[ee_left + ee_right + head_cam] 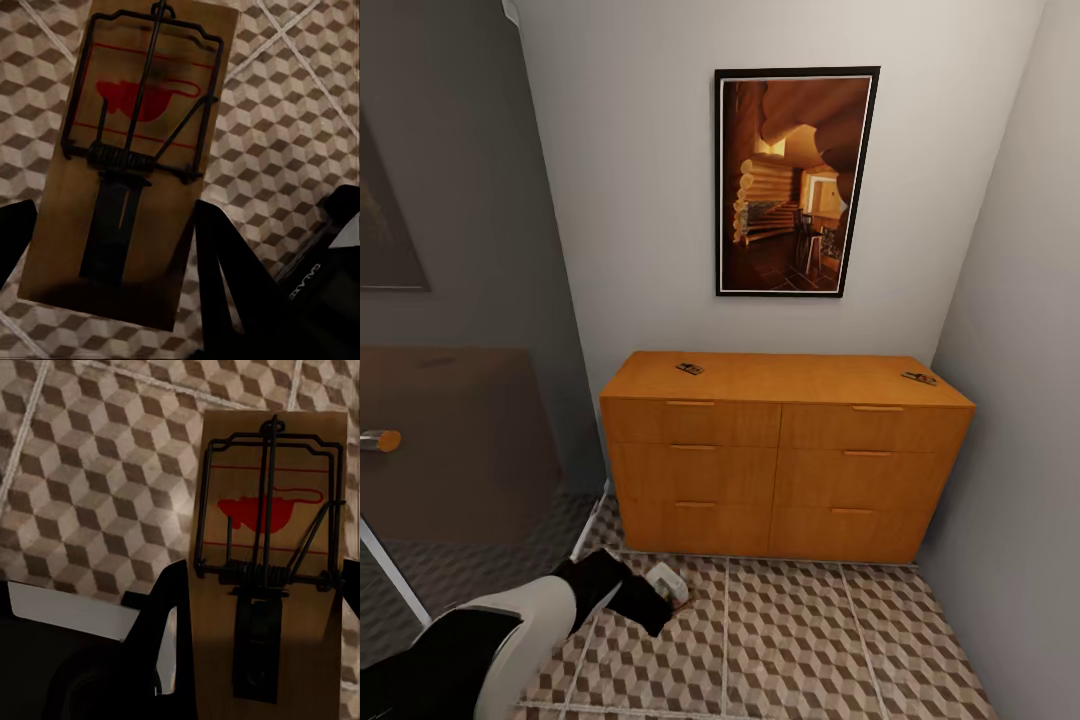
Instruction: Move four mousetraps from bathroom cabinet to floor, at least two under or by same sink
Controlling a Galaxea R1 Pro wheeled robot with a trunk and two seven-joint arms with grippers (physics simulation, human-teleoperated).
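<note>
Both grippers (112,247) (262,615) you run clamp a trap (127,157) (270,562) between the fingers over floor (300,112); two traps (690,368) (919,378) wait on the cabinet (780,450).

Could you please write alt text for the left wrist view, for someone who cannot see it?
A brown mousetrap with dark wire parts and a red mouse print sits between the left gripper's black jaws, above the cube-patterned bathroom floor.
</note>
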